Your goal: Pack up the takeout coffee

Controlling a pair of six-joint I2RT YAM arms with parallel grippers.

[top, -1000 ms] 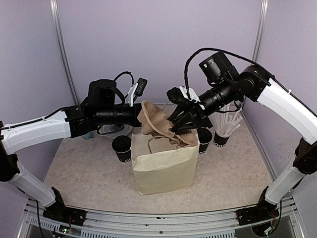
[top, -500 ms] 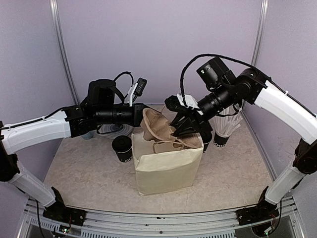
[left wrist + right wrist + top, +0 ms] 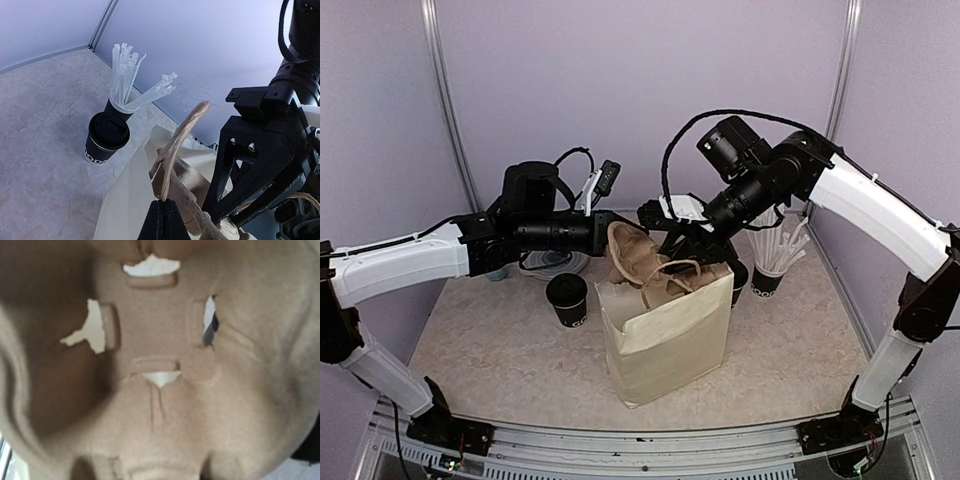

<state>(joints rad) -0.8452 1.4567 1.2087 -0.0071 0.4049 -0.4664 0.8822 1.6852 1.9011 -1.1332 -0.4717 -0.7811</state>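
A cream paper bag (image 3: 665, 340) stands tilted at the table's middle. My left gripper (image 3: 610, 232) is shut on its twisted paper handle (image 3: 182, 132), the closed jaws (image 3: 164, 202) pinching the loop's base. My right gripper (image 3: 682, 258) is shut on a brown pulp cup carrier (image 3: 635, 255), which sticks into the bag's mouth. That carrier (image 3: 160, 390) fills the right wrist view and hides the fingers there. One lidded black coffee cup (image 3: 566, 298) stands left of the bag. The other (image 3: 740, 275) stands behind the bag's right side, also seen as the lidded cup (image 3: 106, 137).
A black cup of white straws (image 3: 770, 265) stands at the back right, just behind the right coffee cup, shown as the straw cup (image 3: 120, 100). A small blue cup (image 3: 497, 272) peeks out behind my left arm. Purple walls close the back and sides.
The right arm lowered the carrier a little at the bag's mouth. The bag now stands taller, tilted, and nearer. The left gripper stays on the handle.
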